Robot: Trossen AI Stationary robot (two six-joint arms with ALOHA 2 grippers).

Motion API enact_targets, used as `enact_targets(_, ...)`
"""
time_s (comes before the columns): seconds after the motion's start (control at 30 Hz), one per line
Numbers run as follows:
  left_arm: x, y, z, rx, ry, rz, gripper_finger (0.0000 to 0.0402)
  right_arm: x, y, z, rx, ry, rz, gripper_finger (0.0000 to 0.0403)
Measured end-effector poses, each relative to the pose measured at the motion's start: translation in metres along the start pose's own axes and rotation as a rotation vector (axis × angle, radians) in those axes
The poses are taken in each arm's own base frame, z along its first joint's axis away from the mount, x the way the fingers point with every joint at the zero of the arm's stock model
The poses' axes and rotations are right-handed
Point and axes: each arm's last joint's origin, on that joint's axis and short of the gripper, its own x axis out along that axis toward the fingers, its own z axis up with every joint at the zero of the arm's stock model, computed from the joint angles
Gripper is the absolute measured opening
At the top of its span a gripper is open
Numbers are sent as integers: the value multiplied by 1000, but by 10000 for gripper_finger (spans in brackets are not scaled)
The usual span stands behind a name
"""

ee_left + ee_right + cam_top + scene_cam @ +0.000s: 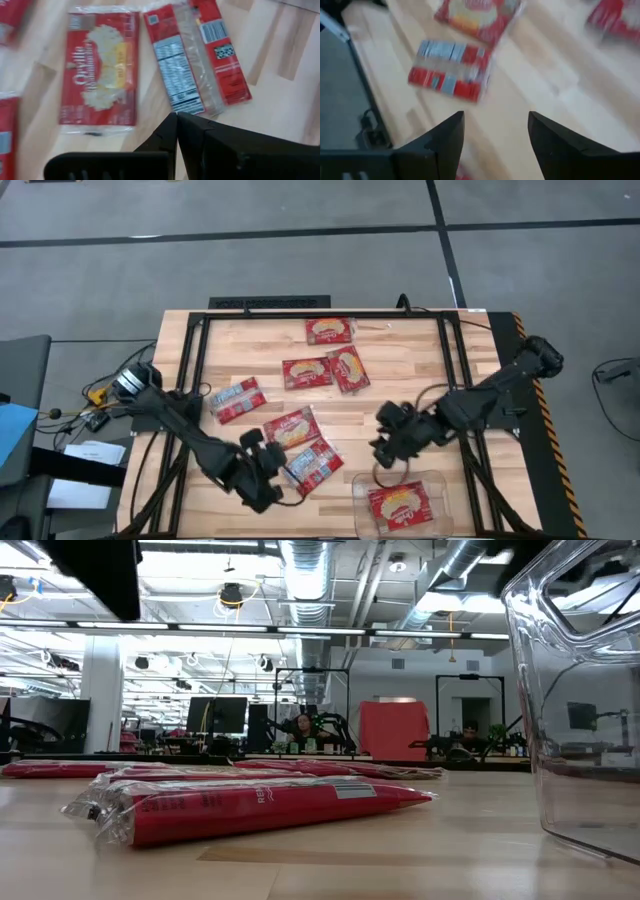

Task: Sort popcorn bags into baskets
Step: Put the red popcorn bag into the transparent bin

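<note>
Several red popcorn bags lie flat on the wooden table point(400, 380). One is at the far edge point(329, 330), two are mid-table point(306, 372) point(347, 368), one is to the left point(236, 399), and two are near the left gripper point(292, 427) point(313, 465). One more bag point(398, 502) lies inside the clear basket point(432, 480) at the near edge. My left gripper point(176, 125) is shut and hovers beside a face-up bag point(100, 67) and a back-up bag point(197, 55). My right gripper point(495, 130) is open and empty, just beyond the basket's far-left corner.
A black frame rail point(320, 313) runs along the table's far edge, with side rails on the left and right. Bare wood lies between the mid-table bags and the right arm. In the low view a bag point(250, 805) lies in front and the basket wall point(580, 690) fills the right side.
</note>
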Motion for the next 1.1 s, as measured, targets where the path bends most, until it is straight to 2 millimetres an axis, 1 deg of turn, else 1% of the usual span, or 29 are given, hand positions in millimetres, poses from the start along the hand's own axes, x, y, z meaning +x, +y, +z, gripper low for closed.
enact_targets(0.13,23,-21,-15,40,-26,-15,0,6,-1,14,-16,-35,26,241)
enact_targets(0.23,38,-34,-22,43,-53,-44,0,13,-1,16,-33,-35,15,235)
enact_targets(0.3,47,-42,-24,39,-63,-82,0,13,-3,17,-45,-29,13,232)
enact_targets(0.37,53,-45,-29,31,-74,-116,0,16,-1,18,-44,-27,21,231)
enact_targets(0.47,64,-42,-44,-29,-73,-177,0,19,-2,16,-54,-14,7,231)
enact_targets(0.53,71,-36,-54,-75,-61,-173,0,19,1,18,-37,-43,48,231)
enact_targets(0.63,77,-32,-62,-137,-75,-187,0,26,-2,12,-33,-34,41,230)
enact_targets(0.73,80,-29,-65,-157,-95,-202,0,28,1,12,-18,-55,76,231)
enact_targets(0.87,84,-24,-66,-184,-118,-177,0,47,-1,7,-14,-27,79,234)
enact_targets(0.93,88,-20,-65,-197,-115,-164,0,56,4,10,4,-26,127,235)
enact_targets(1.1,104,-7,-59,-242,-105,-115,0,87,2,3,-2,33,91,235)
